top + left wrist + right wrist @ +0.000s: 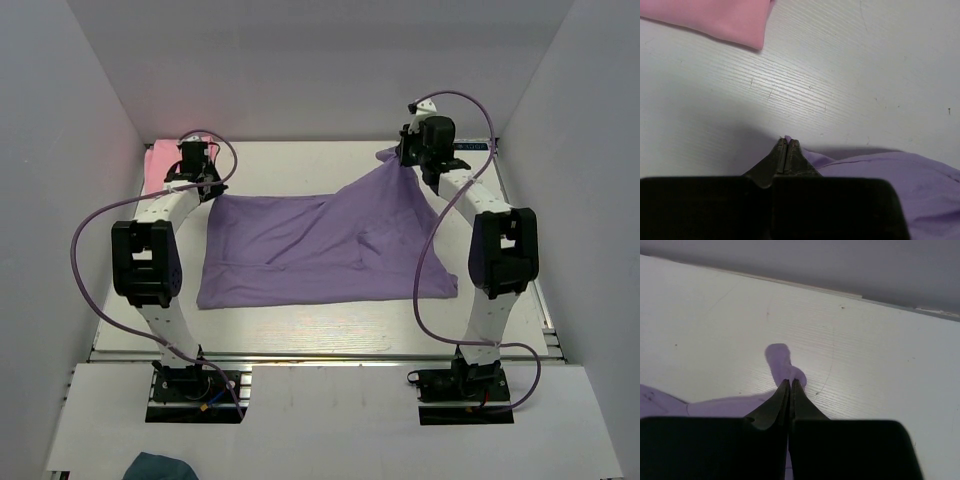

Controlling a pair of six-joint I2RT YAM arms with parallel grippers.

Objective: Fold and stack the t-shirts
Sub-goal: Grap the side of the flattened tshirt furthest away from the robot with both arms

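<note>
Lavender t-shirt (300,250) pinched at both far corners by our left gripper (785,142) and right gripper (790,383), pink t-shirt (715,17) nearby.

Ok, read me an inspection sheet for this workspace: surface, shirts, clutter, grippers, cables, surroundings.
Surface: white table, no spills seen.
Job's things: purple t-shirt spread mid-table, far right corner raised; pink t-shirt at far left corner.
Clutter: nothing seen.
Grippers: left gripper shut on the purple t-shirt's far left corner; right gripper shut on its raised corner.
Cables: purple cables loop beside both arms; the right one crosses the shirt's right edge in the top view.
Surroundings: plain walls on three sides; dark object below the bases, unidentifiable.
</note>
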